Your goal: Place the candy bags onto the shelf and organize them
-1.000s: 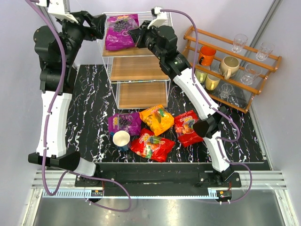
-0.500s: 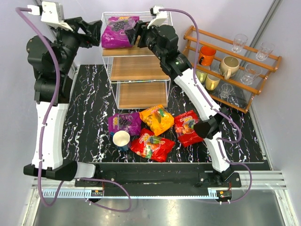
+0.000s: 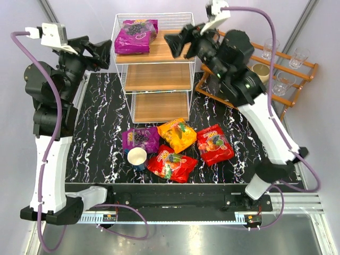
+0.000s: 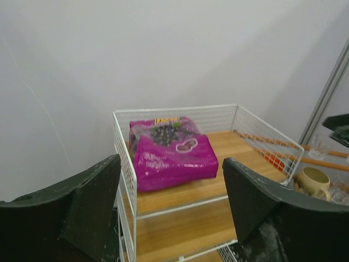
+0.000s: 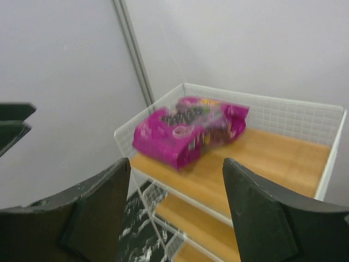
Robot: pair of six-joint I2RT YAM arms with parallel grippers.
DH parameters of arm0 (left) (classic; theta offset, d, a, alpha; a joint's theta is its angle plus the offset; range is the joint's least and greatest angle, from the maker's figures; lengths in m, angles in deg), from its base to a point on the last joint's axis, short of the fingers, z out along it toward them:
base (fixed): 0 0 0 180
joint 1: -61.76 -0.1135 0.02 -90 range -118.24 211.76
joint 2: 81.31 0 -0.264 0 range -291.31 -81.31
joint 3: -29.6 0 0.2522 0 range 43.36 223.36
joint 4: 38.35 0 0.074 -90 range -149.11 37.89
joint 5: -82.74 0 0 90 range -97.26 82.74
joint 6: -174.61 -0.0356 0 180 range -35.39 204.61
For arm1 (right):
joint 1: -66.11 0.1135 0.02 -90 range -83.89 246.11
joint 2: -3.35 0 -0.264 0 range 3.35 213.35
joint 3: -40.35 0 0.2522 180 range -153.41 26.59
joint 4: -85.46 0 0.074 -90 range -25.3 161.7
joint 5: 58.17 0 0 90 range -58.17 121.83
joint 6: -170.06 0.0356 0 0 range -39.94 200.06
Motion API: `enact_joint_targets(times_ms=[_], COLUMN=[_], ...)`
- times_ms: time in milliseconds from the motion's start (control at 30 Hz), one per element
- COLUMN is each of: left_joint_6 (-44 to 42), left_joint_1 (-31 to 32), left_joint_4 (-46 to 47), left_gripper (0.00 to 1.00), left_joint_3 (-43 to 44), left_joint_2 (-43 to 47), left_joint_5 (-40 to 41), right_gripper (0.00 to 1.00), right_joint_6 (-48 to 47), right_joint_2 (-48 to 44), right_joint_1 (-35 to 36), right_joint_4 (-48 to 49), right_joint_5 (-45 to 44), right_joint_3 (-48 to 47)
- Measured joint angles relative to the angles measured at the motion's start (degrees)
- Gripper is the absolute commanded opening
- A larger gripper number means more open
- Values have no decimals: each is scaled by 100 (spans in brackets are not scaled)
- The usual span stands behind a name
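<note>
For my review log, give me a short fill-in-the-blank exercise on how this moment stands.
1. The purple bag lies on the ____ tier of the shelf.
2. The number of candy bags lying on the table is ____.
3. The left tool and the right tool are both ____, holding nothing.

Missing words: top; four; open.

The right gripper [image 5: 175, 166] — fingers [image 5: 92, 213] spread wide — faces a magenta candy bag [image 5: 188, 131] lying on the top board of the shelf [image 5: 283, 106].
</note>
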Motion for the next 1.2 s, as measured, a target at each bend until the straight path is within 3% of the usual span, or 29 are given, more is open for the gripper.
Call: enact_joint_targets(times_ms=[333, 433, 567, 733, 933, 1200], left_joint_6=[111, 199, 284, 378, 382, 378], left_joint_1=[0, 0, 0, 0, 0, 0], left_joint_4=[-352, -446, -588, -647, -699, -706], left_gripper=[82, 82, 81, 81, 81, 81], left_joint_3=[-1978, -2535, -2922, -2997, -2997, -2997], left_joint_2=[1150, 1488, 1735, 1775, 1779, 1812], left_joint_5=[44, 74, 79, 66, 61, 39], right_gripper=[73, 75, 77, 78, 82, 85], right_joint_6=[-11, 201, 415, 636, 1084, 1810], right_joint_2=[-3198, -3499, -3025, -1915, -612, 365], right_joint_1=[881, 1051, 1259, 1276, 1281, 1281], right_joint_4=[131, 192, 354, 636, 1189, 1646], right_joint_5=[-278, -273, -116, 208, 745, 931], right_joint_3=[4981, 6205, 7311, 7444, 6835, 6594])
